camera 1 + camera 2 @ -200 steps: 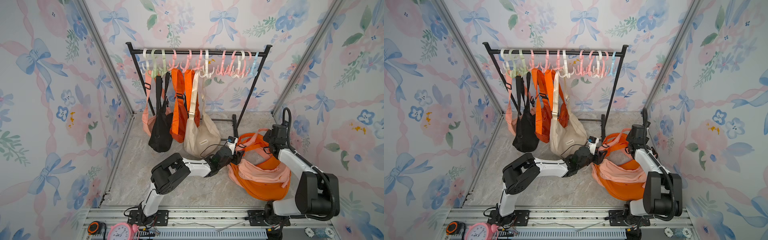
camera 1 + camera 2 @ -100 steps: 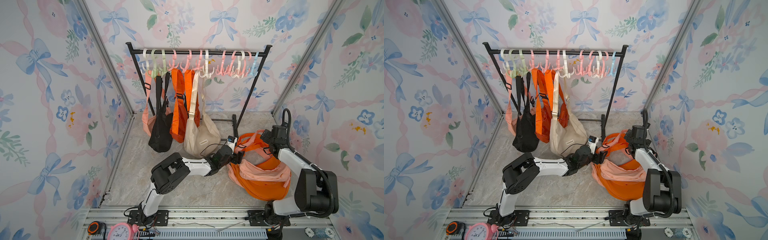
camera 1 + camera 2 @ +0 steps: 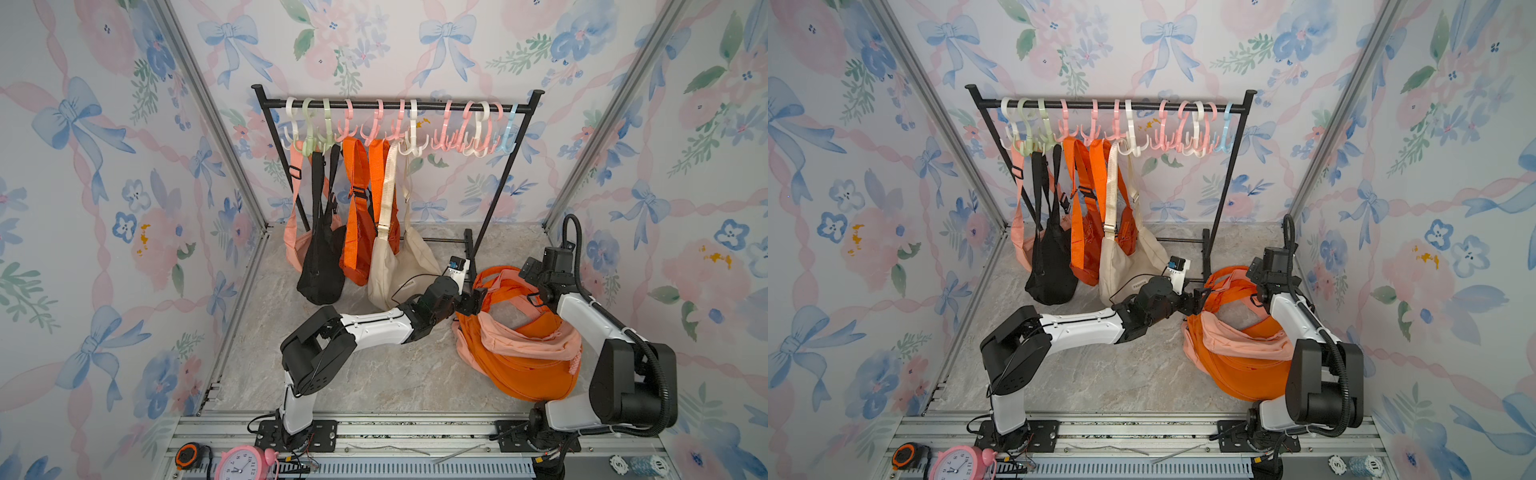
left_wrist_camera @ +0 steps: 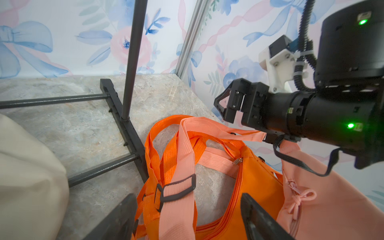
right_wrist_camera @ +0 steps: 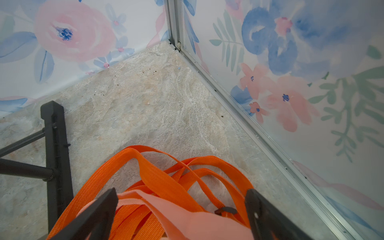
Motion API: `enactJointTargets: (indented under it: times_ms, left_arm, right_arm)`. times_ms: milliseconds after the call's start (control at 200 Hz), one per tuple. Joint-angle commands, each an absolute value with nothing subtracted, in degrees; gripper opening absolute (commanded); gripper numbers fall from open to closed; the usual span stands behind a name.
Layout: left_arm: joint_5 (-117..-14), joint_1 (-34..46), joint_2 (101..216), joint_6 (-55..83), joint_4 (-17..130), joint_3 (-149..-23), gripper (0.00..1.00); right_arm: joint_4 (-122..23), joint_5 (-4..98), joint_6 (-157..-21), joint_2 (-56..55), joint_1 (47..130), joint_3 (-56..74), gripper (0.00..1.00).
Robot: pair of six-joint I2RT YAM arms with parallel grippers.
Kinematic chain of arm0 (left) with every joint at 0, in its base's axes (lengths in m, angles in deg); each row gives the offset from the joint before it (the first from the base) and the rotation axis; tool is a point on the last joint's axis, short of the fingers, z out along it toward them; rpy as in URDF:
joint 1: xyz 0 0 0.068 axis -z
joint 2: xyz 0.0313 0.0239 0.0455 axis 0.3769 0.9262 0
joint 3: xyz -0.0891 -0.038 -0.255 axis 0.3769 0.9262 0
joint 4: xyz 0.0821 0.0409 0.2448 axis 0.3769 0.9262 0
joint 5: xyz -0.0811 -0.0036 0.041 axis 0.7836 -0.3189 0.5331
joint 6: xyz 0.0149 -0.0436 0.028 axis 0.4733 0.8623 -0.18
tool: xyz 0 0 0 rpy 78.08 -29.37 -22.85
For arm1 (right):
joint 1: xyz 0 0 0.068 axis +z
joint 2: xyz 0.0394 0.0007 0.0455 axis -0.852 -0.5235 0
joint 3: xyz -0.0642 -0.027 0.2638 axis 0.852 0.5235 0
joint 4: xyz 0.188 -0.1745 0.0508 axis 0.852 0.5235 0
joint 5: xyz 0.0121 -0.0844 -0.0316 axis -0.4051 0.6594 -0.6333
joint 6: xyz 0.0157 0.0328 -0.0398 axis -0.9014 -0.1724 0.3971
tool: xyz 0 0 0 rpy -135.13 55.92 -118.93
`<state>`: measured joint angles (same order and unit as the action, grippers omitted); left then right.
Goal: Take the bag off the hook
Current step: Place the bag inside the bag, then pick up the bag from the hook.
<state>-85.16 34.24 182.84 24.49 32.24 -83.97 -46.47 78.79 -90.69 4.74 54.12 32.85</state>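
Stretching low over orange bag | left claw wide | right claw wide | neither clamping

Both top views look down from high at the front across the whole booth toward the rack at the back; each wrist camera sits close above the heaped bags, apparently facing the same rear corner post.

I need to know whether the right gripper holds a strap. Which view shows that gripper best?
The left wrist view: the right gripper appears whole, side-on, just above the pink strap. The right wrist view shows only its fingertips, wide apart; both top views show it small.
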Motion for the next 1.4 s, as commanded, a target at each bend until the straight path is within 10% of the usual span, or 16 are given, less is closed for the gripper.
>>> enactJointTargets:
  times_ms: [0,745,1395]
  left_arm:
    - [-85.74,33.17,178.77,21.8,32.98,-83.75,0.8]
    - [-93.34,17.44,159.61,10.94,44.5,-82.06,0.58]
    - [-84.71,6.92,171.79,8.16,59.07,-104.26,0.56]
  right_arm:
    - [-45.5,78.38,-88.92,8.55,56.03,31.64,0.97]
    - [-57.57,56.24,-80.85,11.22,73.03,21.46,0.98]
    - [-59.94,48.85,-78.78,4.0,79.43,12.28,0.99]
